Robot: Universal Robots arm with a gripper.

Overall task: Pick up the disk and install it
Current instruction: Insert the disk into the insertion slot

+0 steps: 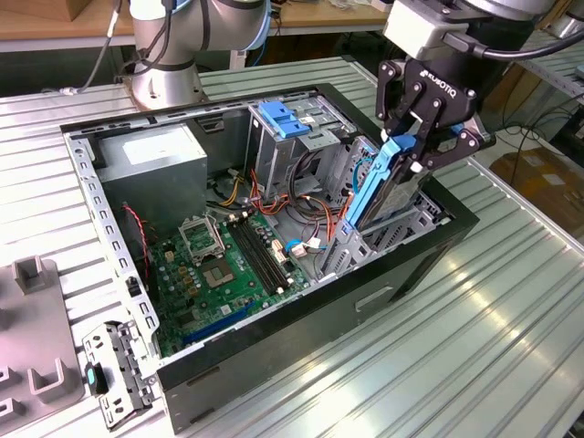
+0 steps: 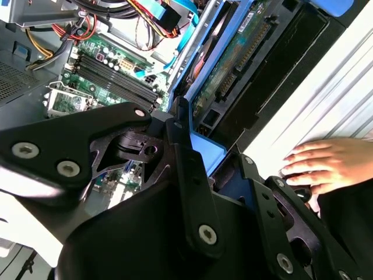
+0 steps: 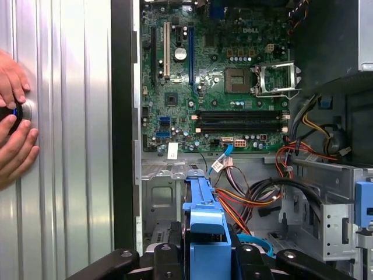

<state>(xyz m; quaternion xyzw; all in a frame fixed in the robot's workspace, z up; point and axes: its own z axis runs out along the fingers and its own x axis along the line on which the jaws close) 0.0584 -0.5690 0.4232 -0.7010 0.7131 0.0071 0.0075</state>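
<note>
We see the end effector [image 1: 410,148] pinching the disk [image 1: 372,192] by its upper end, tilted into the drive bay [image 1: 408,226]; we judge it rigid, weighty, fragile, best held by its frame.

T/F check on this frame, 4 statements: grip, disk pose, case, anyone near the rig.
1. The gripper is shut on the disk. True.
2. A hand is on the table beside the case. True.
3. The disk lies flat on the table. False: it is held tilted, with its lower end down inside the case.
4. The case is closed. False: its side is open and the motherboard is in plain sight.
</note>
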